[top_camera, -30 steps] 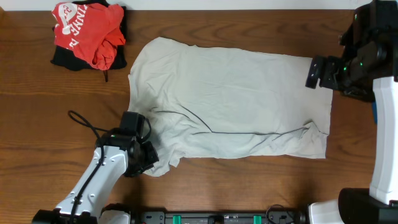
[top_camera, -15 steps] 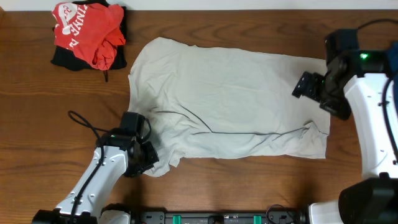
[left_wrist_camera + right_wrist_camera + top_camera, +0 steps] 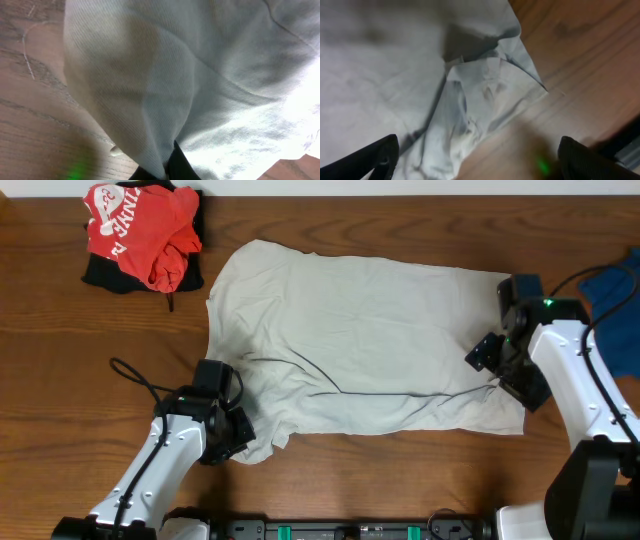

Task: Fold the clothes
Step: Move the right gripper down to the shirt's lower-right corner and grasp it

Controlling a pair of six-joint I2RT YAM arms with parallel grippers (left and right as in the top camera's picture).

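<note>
Dark brown wood-grain worktop filling the overhead view, narrow pale strip running along its far edge, even light falling across it, soft shadows lying on the wood, small green glow showing on the grain in both wrist views

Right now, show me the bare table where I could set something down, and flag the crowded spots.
Bare wood lies left of the shirt, between the red garment and the left gripper, though a black cable loops there. Another strip runs along the shirt's near hem. Crowded: the right side, with the right gripper and blue cloth.
</note>
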